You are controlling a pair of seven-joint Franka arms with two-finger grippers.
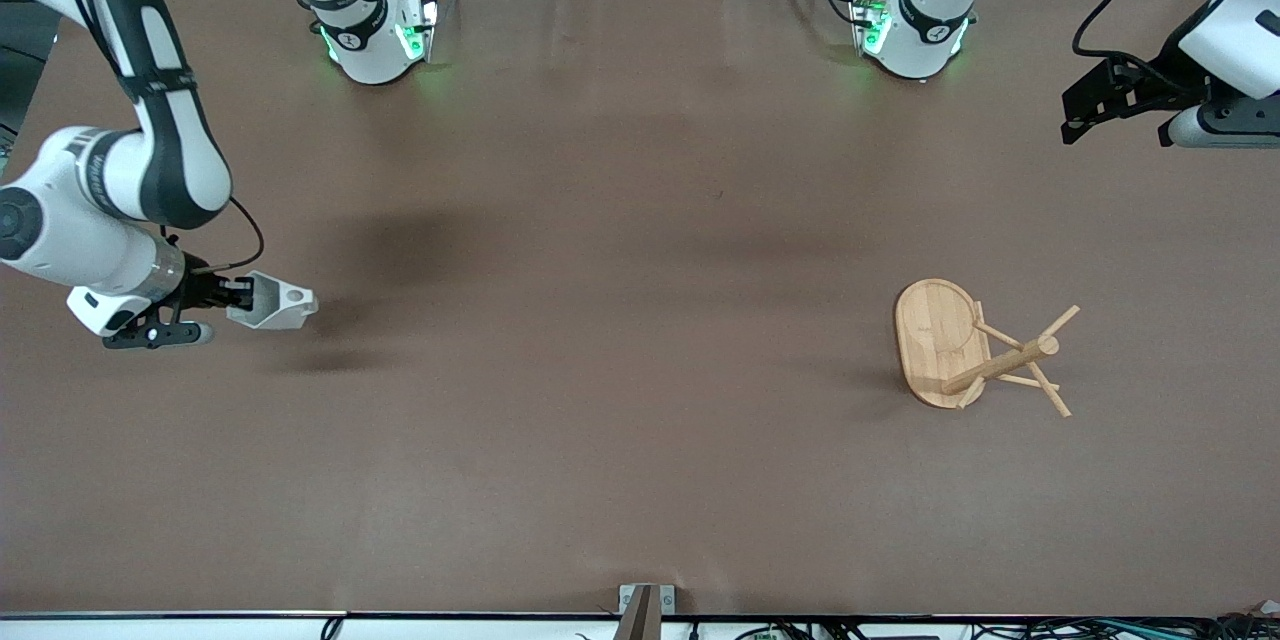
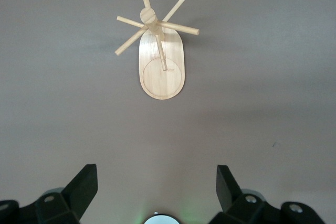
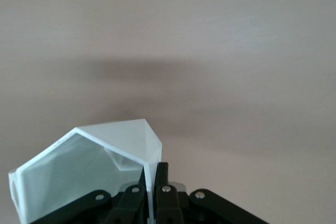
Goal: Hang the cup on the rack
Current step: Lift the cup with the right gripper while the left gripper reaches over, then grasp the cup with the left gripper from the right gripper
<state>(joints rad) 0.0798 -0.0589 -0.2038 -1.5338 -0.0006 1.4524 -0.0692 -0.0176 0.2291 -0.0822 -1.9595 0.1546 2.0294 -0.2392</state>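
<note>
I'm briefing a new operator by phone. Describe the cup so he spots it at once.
Start at the brown table, at the right arm's end. There the right gripper holds the cup above the table, its fingers pinching one wall. The cup is small, white and faceted, unlike the wooden rack at the left arm's end.

Left hand (image 2: 156,192) fingers spread wide above table (image 2: 273,77), rack (image 2: 160,61) upright w/ pegs out.

A robotics lab: 2 bolted-down arm bases (image 1: 375,30) on a brown-covered table (image 1: 620,220), loose cables (image 1: 1000,628).
</note>
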